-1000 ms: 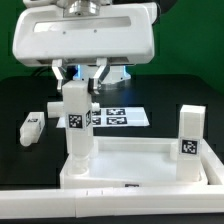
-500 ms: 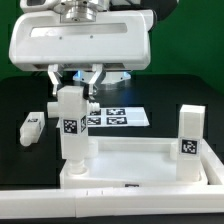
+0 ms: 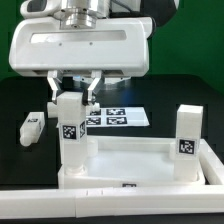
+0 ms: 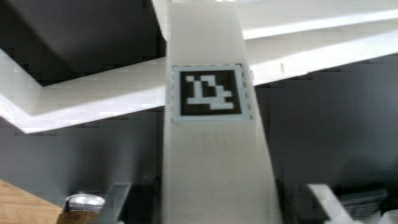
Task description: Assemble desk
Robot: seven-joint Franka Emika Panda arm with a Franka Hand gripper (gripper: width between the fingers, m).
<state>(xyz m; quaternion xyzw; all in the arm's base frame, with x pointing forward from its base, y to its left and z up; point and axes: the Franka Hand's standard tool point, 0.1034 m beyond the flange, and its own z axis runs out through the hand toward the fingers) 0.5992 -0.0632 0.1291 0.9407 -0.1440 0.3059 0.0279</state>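
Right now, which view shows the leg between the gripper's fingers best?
The exterior view: the leg stands whole, upright at the desk top's corner on that view's left, gripper at its upper end. The wrist view shows only its middle with the tag, both ends cut off.

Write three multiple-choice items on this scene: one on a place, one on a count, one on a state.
1. The loose leg lies: A) on the table beside the top; B) inside the top; C) in the air.
2. Legs upright at the top's corners: A) one; B) two; C) four.
3. The fingers are: A) open, clear of everything; B) shut on the left leg; C) shut on the loose leg.

1A: it rests on black table. 2B: left leg and right leg. 3B: they clamp its upper end.
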